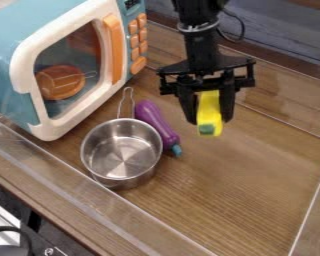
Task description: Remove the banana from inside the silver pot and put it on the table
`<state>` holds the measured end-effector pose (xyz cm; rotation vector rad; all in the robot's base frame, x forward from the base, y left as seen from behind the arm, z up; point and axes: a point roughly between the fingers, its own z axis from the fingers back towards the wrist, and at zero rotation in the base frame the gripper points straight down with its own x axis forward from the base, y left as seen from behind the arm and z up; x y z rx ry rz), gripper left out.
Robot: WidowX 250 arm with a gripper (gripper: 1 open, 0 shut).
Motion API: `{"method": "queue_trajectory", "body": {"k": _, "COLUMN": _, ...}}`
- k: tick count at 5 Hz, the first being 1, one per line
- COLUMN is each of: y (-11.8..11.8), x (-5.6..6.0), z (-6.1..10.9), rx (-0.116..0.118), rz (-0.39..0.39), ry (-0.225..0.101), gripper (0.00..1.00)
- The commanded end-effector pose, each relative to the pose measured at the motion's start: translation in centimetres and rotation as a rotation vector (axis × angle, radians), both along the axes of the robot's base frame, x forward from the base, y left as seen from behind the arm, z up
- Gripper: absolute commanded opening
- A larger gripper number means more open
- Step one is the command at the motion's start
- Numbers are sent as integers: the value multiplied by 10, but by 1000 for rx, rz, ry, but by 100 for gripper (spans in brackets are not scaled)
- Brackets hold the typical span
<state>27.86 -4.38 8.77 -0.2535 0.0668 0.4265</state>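
My black gripper (208, 112) hangs over the middle of the table (250, 185), pointing down and shut on the yellow banana (208, 113). The banana stands nearly upright between the fingers, its green lower tip just above the wood. The silver pot (121, 151) sits to the lower left of the gripper, apart from it, and its inside shows nothing in it. Its thin wire handle points back toward the microwave.
A purple toy eggplant (156, 124) lies between the pot and the gripper. A teal-and-cream toy microwave (56, 62) stands at the back left with an orange item inside. A clear raised rim (136, 222) runs along the table's near edge.
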Motion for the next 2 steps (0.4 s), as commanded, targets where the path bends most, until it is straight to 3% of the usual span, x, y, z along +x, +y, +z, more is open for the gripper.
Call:
{"method": "queue_trajectory", "body": {"k": 1, "y": -5, "x": 0, "z": 15, "rx": -8, "rz": -20, "ry": -52, "gripper": 0}}
{"method": "queue_trajectory", "body": {"k": 2, "y": -8, "x": -2, "z": 16, "rx": -13, "rz": -32, "ry": -56, "gripper": 0}}
